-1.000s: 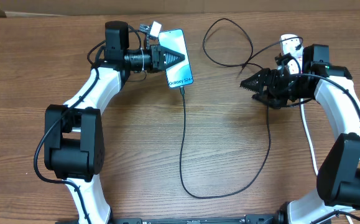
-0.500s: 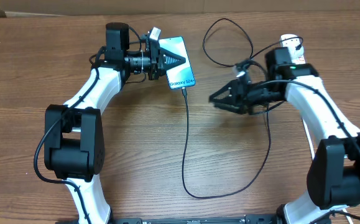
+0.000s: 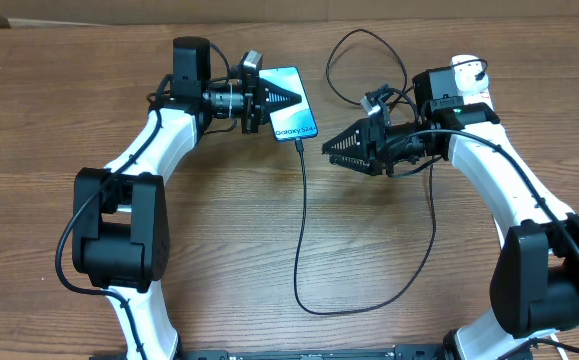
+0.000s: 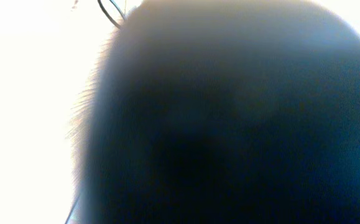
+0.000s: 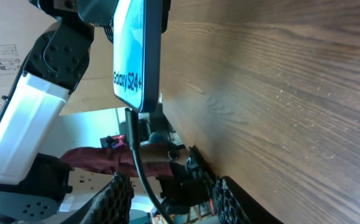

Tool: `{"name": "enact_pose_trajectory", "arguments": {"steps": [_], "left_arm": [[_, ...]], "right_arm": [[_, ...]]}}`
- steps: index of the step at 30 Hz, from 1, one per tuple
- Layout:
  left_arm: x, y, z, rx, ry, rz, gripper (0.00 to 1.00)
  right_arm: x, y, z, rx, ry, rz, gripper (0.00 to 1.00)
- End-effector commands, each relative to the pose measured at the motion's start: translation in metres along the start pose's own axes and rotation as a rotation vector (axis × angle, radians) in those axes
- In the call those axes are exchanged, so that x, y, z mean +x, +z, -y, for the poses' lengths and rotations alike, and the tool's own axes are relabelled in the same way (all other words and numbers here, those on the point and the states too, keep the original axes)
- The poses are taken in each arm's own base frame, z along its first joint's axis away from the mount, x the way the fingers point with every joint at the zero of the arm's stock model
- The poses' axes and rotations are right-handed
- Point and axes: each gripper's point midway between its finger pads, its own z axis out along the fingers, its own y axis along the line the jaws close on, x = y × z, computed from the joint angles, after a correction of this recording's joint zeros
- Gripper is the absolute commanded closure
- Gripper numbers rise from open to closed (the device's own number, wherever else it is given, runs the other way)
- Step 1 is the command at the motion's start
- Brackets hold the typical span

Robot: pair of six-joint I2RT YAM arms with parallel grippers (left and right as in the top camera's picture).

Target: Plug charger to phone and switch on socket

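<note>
The right arm [image 3: 499,175] swings from the right side of the frame toward the centre. Its jaws, which pointed left from well apart, now sit near the lower right corner of the phone [image 3: 296,108] and stand narrower than a second ago. The phone slides slightly right and down in the upper middle of the frame. The cable [image 3: 303,220] plugged into its lower end shifts right with it.
</note>
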Motion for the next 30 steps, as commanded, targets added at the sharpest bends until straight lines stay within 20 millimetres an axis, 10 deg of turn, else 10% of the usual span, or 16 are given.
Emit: {"name": "enact_pose_trajectory", "arguments": {"steps": [1, 30], "left_arm": [[0.009, 0.002, 0.01, 0.019, 0.002, -0.037, 0.96], [0.013, 0.012, 0.009, 0.008, 0.057, -0.044, 0.96]], "right_arm": [[0.005, 0.006, -0.013, -0.022, 0.011, -0.022, 0.57], [0.013, 0.034, -0.03, -0.038, 0.055, -0.078, 0.69]]}}
